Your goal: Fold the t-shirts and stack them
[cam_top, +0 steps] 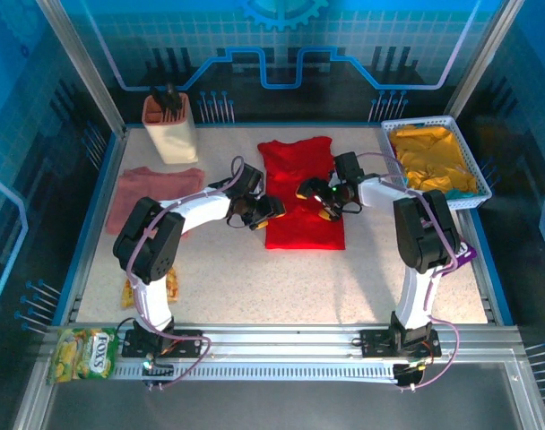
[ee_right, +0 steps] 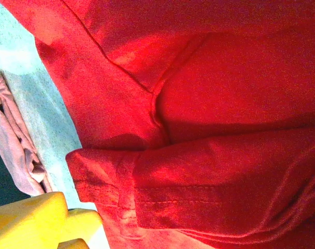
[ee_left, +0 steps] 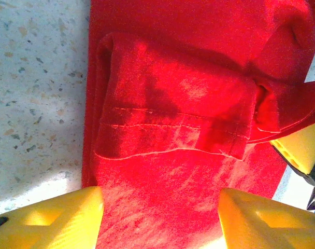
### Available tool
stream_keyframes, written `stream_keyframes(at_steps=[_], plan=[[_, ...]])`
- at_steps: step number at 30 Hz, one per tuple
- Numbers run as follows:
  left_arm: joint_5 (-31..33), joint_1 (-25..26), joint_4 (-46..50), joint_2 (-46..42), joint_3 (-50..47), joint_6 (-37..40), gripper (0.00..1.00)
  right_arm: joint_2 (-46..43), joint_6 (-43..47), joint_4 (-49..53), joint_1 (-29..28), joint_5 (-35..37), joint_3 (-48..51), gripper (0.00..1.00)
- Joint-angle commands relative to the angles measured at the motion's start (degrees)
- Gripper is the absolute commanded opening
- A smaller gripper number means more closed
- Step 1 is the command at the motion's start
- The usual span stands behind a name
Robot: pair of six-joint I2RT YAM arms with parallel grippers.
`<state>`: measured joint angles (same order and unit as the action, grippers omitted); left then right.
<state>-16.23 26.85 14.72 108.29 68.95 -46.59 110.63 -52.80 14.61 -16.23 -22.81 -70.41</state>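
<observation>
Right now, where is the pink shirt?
In the top view, the pink shirt lies at the left of the table, right by the cream container and left of the red shirt.

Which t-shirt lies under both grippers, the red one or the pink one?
The red t-shirt, spread in the middle; the pink t-shirt lies apart on the left.
</observation>
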Motion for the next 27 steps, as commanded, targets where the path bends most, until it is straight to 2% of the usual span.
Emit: stream_keyframes(at_steps=[1,8,14,17,22,27], plan=[[1.2,0.5,1.7,-2.7,-1.3,0.9,0.61,2.4,-3.2,-1.5,-0.6,-0.9,-3.6,0.94],[1.4,0.5,1.9,-4.1,-1.5,1.0,0.61,7.5,-9.4,-6.2,0.8,-3.2,-10.6,0.95],[-1.1,1.0,-0.2,-3.9,-0.5,-0.3,0.61,10.7,-13.5,-14.0,2.3,-5.8,-11.6,0.95],[-1.8,1.8,-0.4,-2.1,1.9,-0.4,0.61,8.8,-10.1,-12.6,2.7,-5.3,-11.9,0.96],[-2.2,1.8,0.5,3.6,8.5,0.4,0.61,2.7,-1.1,-1.0,2.9,-2.5,-12.6,0.97],[-1.8,0.3,0.7,12.0,18.6,1.8,0.61,-4.7,4.1,2.4,3.4,-2.3,-7.1,0.98]])
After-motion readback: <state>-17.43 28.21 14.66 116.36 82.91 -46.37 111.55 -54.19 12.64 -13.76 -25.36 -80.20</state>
